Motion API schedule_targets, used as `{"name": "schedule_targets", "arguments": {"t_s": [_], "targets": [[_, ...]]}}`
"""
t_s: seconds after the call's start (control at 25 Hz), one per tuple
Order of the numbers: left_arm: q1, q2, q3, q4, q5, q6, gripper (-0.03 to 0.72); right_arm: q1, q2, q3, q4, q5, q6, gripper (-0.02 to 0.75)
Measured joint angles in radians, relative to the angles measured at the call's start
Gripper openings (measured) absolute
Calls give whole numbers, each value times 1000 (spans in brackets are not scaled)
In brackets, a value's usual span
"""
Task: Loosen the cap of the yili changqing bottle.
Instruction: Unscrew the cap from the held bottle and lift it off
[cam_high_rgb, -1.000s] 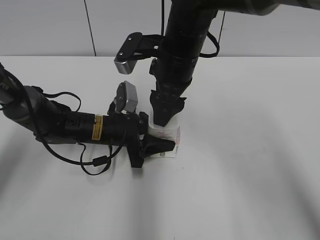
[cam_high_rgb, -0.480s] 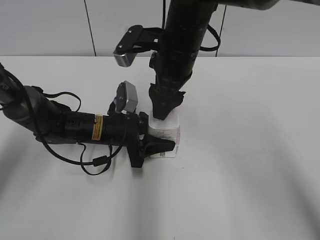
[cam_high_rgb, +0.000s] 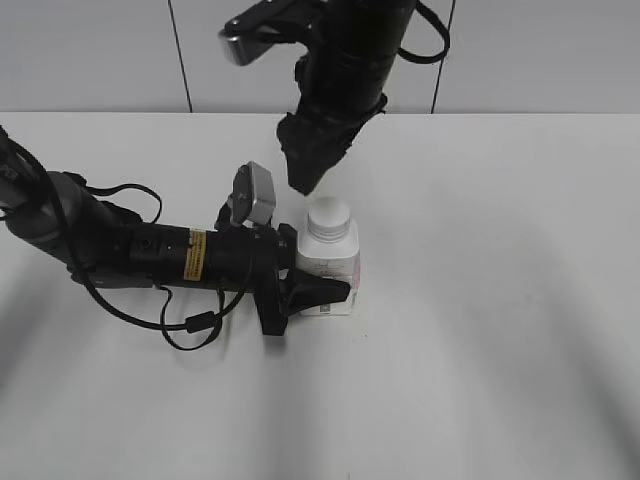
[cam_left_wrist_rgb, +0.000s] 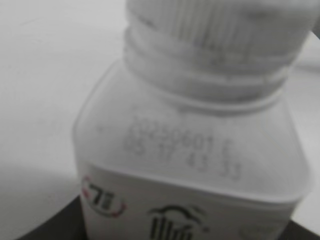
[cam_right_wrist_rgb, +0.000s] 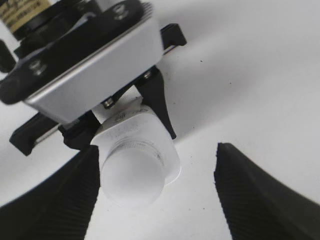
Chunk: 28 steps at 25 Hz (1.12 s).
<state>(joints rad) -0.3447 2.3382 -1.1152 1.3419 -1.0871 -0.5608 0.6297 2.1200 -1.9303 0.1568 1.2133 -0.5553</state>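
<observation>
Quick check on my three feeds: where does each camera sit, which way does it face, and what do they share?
Exterior view: facing out from the robot's side, slanting down on the white table; shows both arms, left gripper clamped on the small white squarish plastic bottle, right gripper above it.
Left wrist view: on the left arm, level, close on the bottle shoulder and round white ribbed screw cap.
Right wrist view: looking straight down between open fingers at the cap.
All three share bottle and cap.

We see even, bright overhead light, soft grey shadows on the white bench (cam_high_rgb: 500, 300), left wrist view blurred at close range, bottle (cam_left_wrist_rgb: 190, 165) print smeared, right wrist view fairly sharp.
</observation>
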Motion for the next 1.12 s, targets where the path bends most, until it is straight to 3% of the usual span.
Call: {"name": "schedule_targets", "arguments": {"t_s": [0.24,0.48,1.12], "targets": [[0,0,0,0,0,0,365,0,0,-12,-64,1,372,564],[0,0,0,0,0,0,365,0,0,-12,-33,1,616,564],[0,0,0,0,0,-1,365,0,0,-12,19,2,750,564]]}}
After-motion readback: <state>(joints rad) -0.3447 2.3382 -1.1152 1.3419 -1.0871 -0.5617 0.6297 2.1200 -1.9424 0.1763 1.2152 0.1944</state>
